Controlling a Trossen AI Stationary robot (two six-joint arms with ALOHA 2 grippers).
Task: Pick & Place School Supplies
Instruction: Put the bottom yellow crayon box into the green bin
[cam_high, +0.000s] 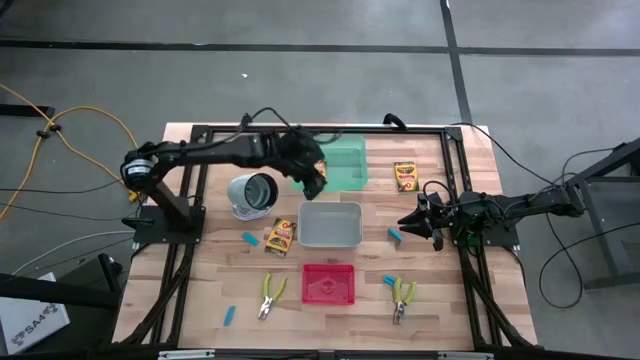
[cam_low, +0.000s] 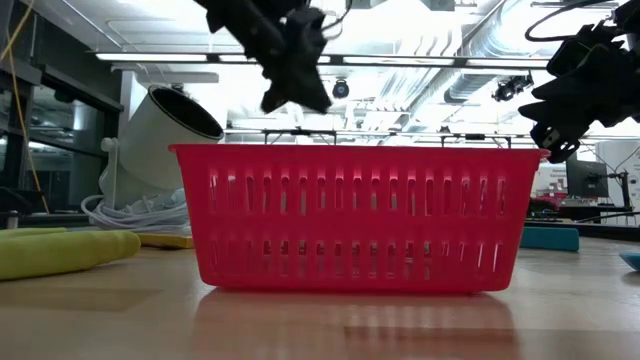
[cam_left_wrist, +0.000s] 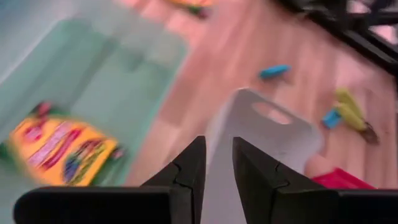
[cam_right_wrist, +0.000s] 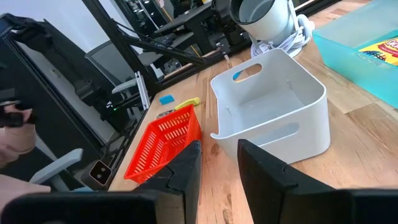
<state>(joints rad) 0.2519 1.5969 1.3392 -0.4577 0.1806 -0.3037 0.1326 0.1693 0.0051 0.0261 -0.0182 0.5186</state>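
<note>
My left gripper (cam_high: 318, 178) hangs open by a narrow gap over the near edge of the green tray (cam_high: 345, 160); nothing shows between its fingers (cam_left_wrist: 217, 165). A yellow crayon box (cam_left_wrist: 62, 146) lies flat inside that tray. My right gripper (cam_high: 413, 220) hovers, open by a narrow gap and empty (cam_right_wrist: 219, 171), to the right of the grey tray (cam_high: 330, 225). Two more crayon boxes lie on the table (cam_high: 405, 176) (cam_high: 281, 236). Light-blue pieces (cam_high: 249, 237) (cam_high: 395, 235) (cam_high: 389, 279) and two yellow-handled pliers (cam_high: 269, 295) (cam_high: 403, 298) lie around the red tray (cam_high: 329, 283).
A white cylindrical device (cam_high: 252, 195) with a coiled cord stands left of the grey tray. A black frame runs along the table's edges (cam_high: 450, 160). Another blue piece (cam_high: 231, 314) lies near the table's near left corner. A person's hand (cam_right_wrist: 15, 130) shows beyond the table.
</note>
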